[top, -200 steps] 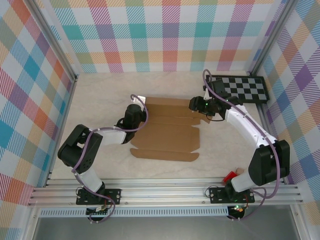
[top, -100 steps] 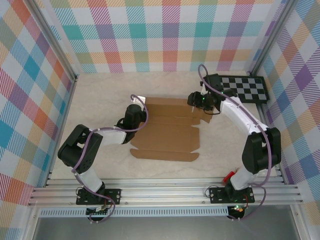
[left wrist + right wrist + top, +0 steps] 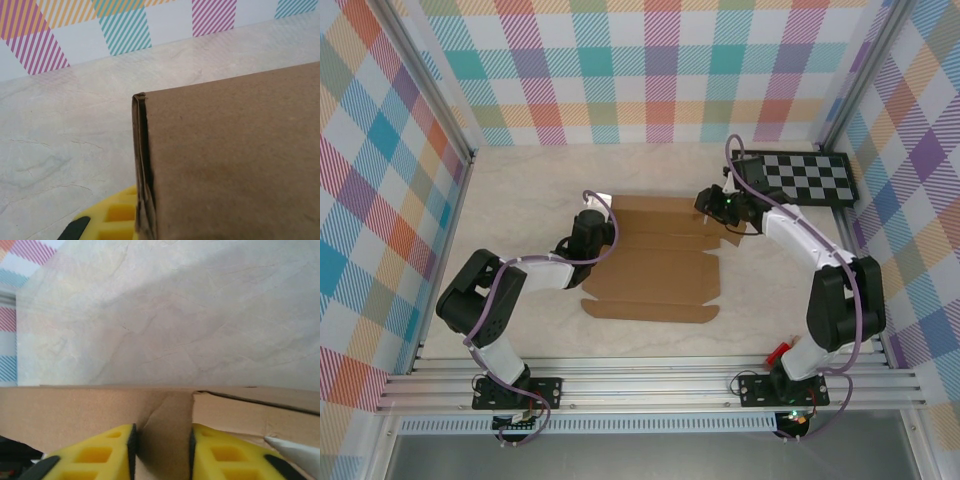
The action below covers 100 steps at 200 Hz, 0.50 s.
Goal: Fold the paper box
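At the middle of the tabletop (image 3: 520, 190) the paper box (image 3: 655, 270) lay as a flat brown die-cut sheet, its long panels running left to right and a narrow rounded flap along the near edge. Plaid walls (image 3: 650, 60) enclosed the work area, and a checkerboard panel (image 3: 805, 178) rested flat in the far right corner, apart from the cardboard.

From above, the left end effector (image 3: 595, 238) sat at the sheet's left edge. Its wrist camera looked onto a raised stretch of the box (image 3: 235, 160), whose doubled, folded edge stood upright just beside one yellow finger (image 3: 112, 220); the other finger was hidden behind the cardboard. That end effector was clenched on the paper box at this left flap.

Across the sheet, the right end effector (image 3: 712, 207) was at the far right corner of the cardboard, close to the checkerboard panel. Seen from the right wrist, the right end effector (image 3: 162, 432) had its yellow fingers (image 3: 112, 450) narrowly apart, with a creased strip of the box (image 3: 75, 410) between them and a slit in the cardboard running off to the right. Whether the pads actually gripped that strip could not be told. Beyond the cardboard's far edge, pale tabletop stretched away.
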{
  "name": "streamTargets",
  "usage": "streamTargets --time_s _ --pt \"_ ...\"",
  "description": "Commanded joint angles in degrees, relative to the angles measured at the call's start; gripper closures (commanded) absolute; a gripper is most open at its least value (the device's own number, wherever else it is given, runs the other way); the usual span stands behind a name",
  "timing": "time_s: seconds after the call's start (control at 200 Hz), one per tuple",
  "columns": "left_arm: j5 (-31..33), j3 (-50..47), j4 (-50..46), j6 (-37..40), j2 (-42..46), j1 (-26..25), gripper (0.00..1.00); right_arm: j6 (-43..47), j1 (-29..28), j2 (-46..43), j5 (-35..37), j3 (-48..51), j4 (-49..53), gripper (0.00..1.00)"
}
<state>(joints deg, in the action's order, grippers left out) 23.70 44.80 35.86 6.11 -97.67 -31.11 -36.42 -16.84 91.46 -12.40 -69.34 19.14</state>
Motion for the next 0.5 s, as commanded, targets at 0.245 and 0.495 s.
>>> streamTargets --time_s 0.245,0.495 --pt "2.6 1.8 -2.7 -0.3 0.0 -1.8 1.00 2.4 -0.6 -2.3 3.8 1.1 2.1 0.70" --pt "5.1 2.9 -5.8 -1.4 0.2 -1.5 1.00 8.2 2.0 -9.2 3.3 4.6 6.1 0.45"
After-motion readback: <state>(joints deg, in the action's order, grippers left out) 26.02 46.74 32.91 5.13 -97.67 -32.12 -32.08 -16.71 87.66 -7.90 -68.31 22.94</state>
